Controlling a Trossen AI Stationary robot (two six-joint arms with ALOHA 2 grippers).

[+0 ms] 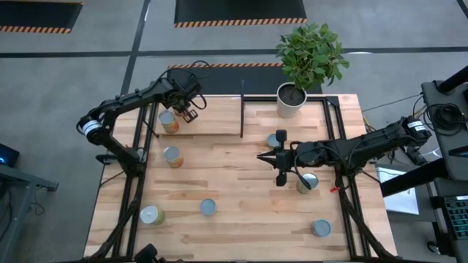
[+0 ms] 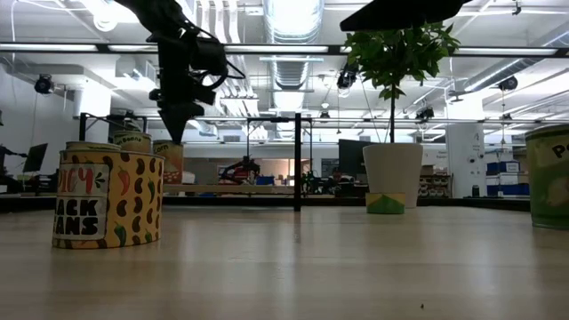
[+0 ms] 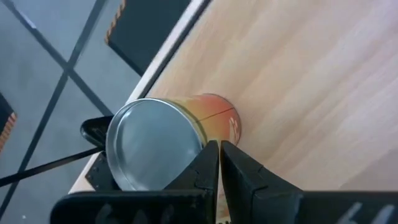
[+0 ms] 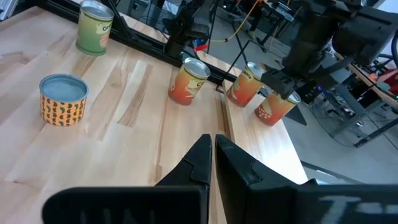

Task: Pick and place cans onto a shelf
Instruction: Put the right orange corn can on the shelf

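The left gripper [image 3: 219, 163] is hanging over the far left part of the table with its two dark fingers [image 3: 245, 174] pressed together, pinching nothing; in its wrist view the fingertips are sitting just beside the silvery top of an orange-labelled can [image 3: 163, 144], though whether they are touching its rim is hard to tell from that angle. In the high view that same can [image 1: 169, 121] is standing on the left half of the shelf [image 1: 219, 120], just beside the gripper's tip, and the right wrist view seems to be showing two orange cans side by side there. The right gripper [image 1: 262, 156] is reaching toward the middle of the table [image 1: 241, 219], its fingers likewise closed on nothing and hovering over bare wood. Near it a blue-grey-topped can [image 1: 274, 139] is standing on the table past the shelf's right end, and a pale-topped can [image 1: 307, 183] is partly hidden under the right arm. Farther out, more cans are standing apart on the tabletop: one below the shelf on the left [image 1: 172, 155], one at the near left [image 1: 151, 215], one at the near middle [image 1: 208, 207] and one at the near right [image 1: 320, 229]. A white plant pot [image 1: 290, 100] with a leafy plant is sitting at the table's back edge, to the right of the shelf.
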